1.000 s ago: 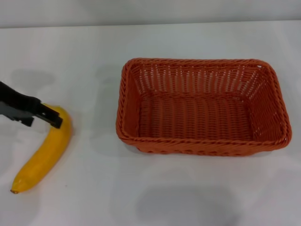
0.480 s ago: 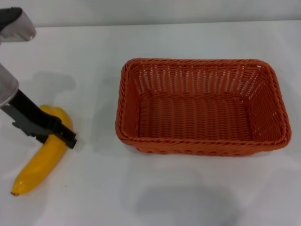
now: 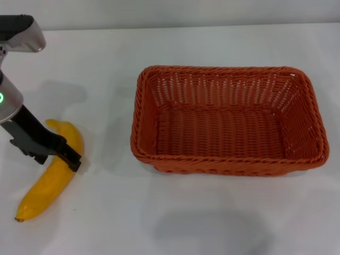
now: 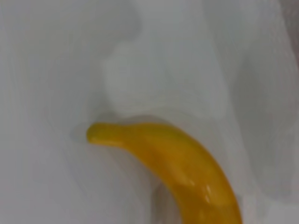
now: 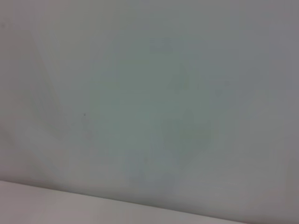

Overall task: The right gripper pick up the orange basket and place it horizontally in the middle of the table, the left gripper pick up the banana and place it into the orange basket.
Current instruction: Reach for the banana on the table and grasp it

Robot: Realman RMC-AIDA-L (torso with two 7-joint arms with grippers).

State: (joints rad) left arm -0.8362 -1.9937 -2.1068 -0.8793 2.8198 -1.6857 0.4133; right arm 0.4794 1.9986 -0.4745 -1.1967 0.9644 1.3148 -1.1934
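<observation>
The banana (image 3: pixel 49 185) lies on the white table (image 3: pixel 106 218) at the left, its dark tip toward the near edge. My left gripper (image 3: pixel 70 158) reaches in from the left and lies across the banana's middle, down at the level of the fruit. The left wrist view shows the banana (image 4: pixel 187 163) close up, resting on the tabletop. The orange basket (image 3: pixel 142 111) stands lengthwise across the middle and right of the table, with nothing inside. No part of the right gripper shows in any view.
The left arm's grey body (image 3: pixel 16 37) rises at the far left edge. White wall runs along the table's far edge. The right wrist view shows only a plain pale surface.
The left gripper came down from the banana's far end to its middle, then shifted slightly back left. The banana and basket stay where they were.
</observation>
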